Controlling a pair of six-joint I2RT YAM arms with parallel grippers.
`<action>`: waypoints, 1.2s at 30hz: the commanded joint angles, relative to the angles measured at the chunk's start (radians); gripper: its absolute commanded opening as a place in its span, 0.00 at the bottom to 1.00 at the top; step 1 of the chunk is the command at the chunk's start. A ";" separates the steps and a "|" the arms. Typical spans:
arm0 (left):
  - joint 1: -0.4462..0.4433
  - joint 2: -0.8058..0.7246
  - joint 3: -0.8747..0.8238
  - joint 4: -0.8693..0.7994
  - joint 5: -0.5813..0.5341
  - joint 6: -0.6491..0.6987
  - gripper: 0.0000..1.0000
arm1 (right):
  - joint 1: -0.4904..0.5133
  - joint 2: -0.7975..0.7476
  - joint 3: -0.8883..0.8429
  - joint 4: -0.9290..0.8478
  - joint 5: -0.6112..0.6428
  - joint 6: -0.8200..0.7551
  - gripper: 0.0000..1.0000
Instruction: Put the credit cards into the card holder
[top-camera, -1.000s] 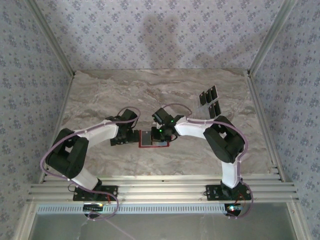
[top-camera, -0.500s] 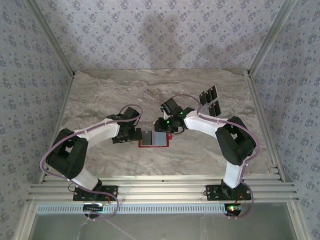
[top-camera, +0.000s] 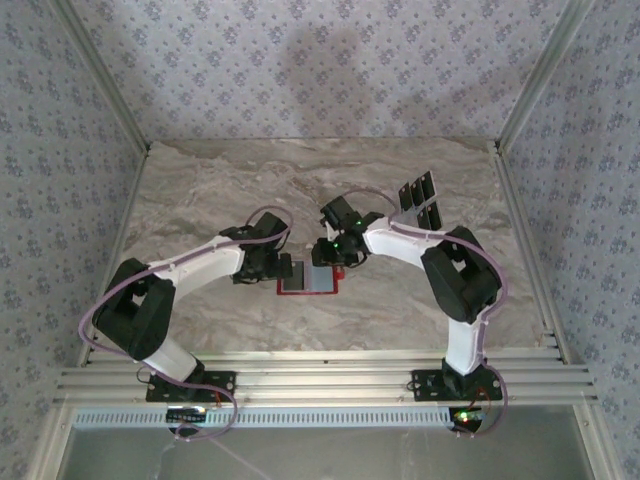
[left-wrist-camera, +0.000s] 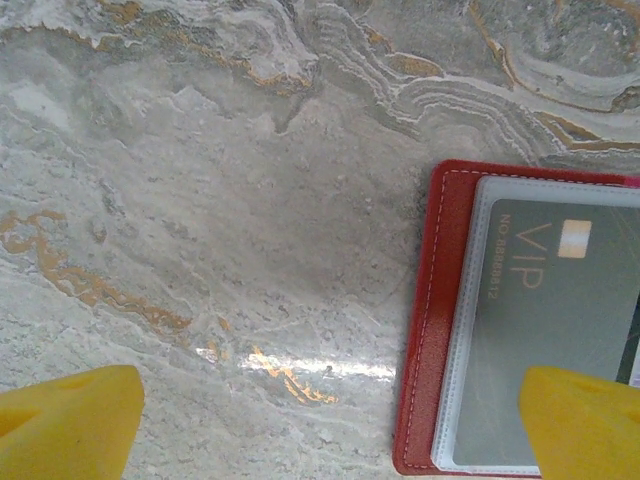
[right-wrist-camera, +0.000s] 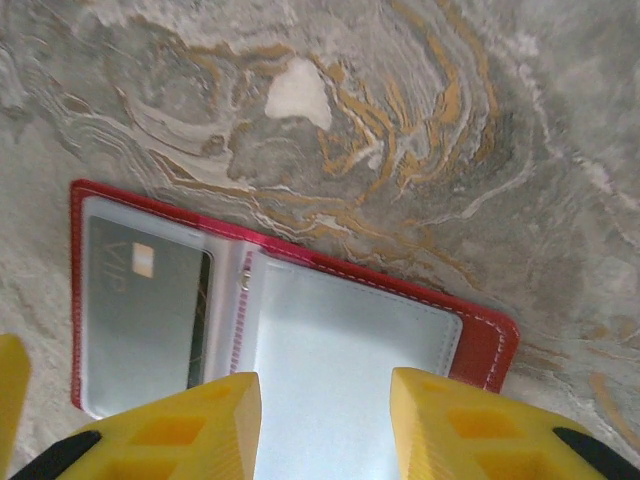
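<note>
Marble-look table (top-camera: 200, 200): the red folding card holder (top-camera: 308, 280) lay open; left fingers (left-wrist-camera: 70, 420) and right fingers (right-wrist-camera: 190, 425) hung parted, empty; flat black cards (top-camera: 418, 190) likely needed fetching next.

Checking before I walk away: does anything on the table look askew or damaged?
Nothing stands out. The red folding card holder lies open and flat on the marble table, a grey VIP card straight inside its clear pocket.

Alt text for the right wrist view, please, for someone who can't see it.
An open red folding card holder lies flat on the grey-and-ochre marbled table, a grey card marked VIP in its left clear pocket; the right pocket looks empty. The right gripper holds its two yellow fingers apart over that pocket, gripping nothing.
</note>
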 joint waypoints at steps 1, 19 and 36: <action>-0.013 -0.015 0.027 -0.035 -0.018 -0.017 0.97 | 0.013 0.028 0.024 -0.033 0.010 -0.016 0.40; -0.105 -0.086 -0.054 0.085 0.007 -0.013 0.96 | 0.063 0.099 0.055 -0.010 -0.011 0.052 0.40; -0.198 -0.041 -0.089 0.278 0.019 -0.001 0.97 | 0.061 0.107 0.045 0.001 -0.019 0.069 0.41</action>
